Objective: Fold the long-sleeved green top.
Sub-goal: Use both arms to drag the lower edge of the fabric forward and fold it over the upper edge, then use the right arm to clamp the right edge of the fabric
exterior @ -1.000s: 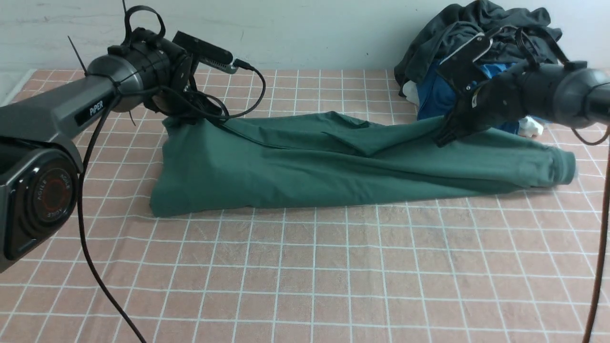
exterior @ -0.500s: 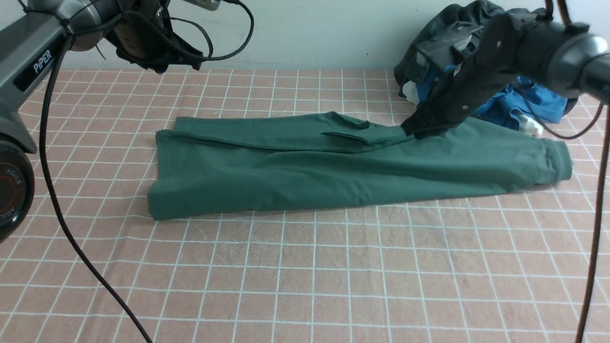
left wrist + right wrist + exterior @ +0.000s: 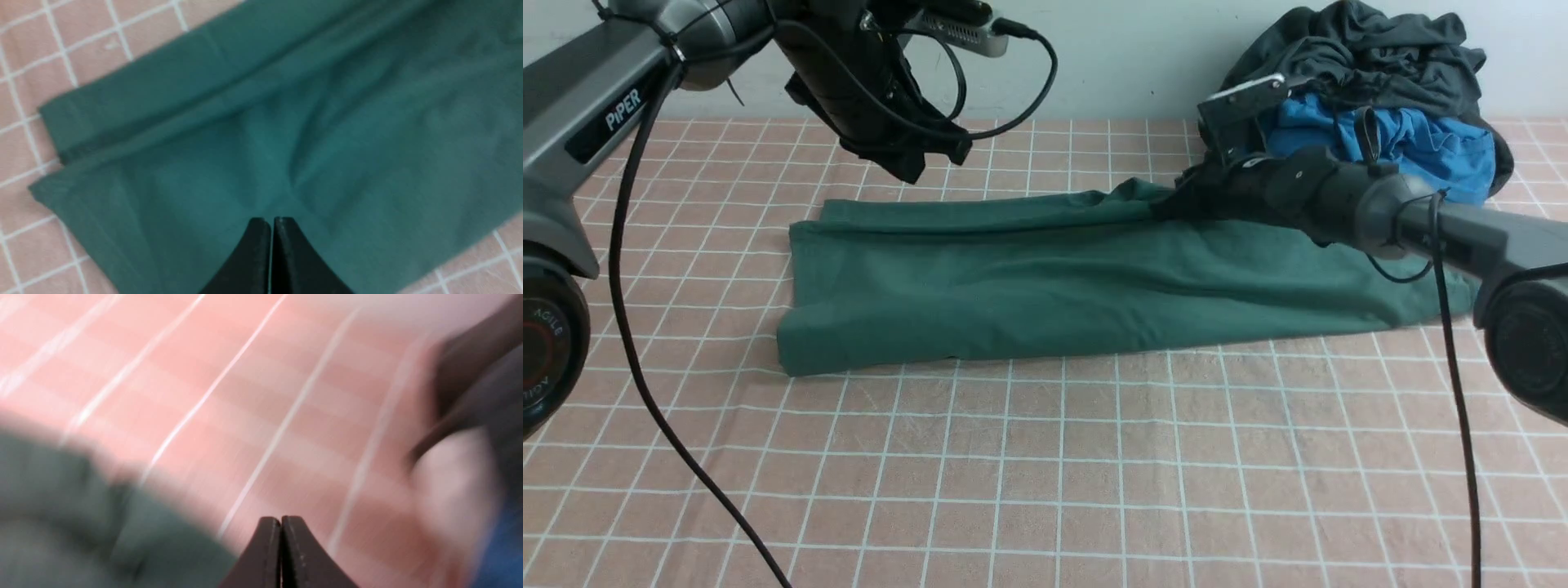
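Folding looks between steps. Left claw above the dark green cotton long-sleeved top, right claw at its far edge: both clenched, empty.

Spread left to right on pink grid-lined tablecloth: large dark green cotton top. Behind its right end, against pale wall: crumpled charcoal-grey fabric garment atop crumpled bright blue fabric garment.
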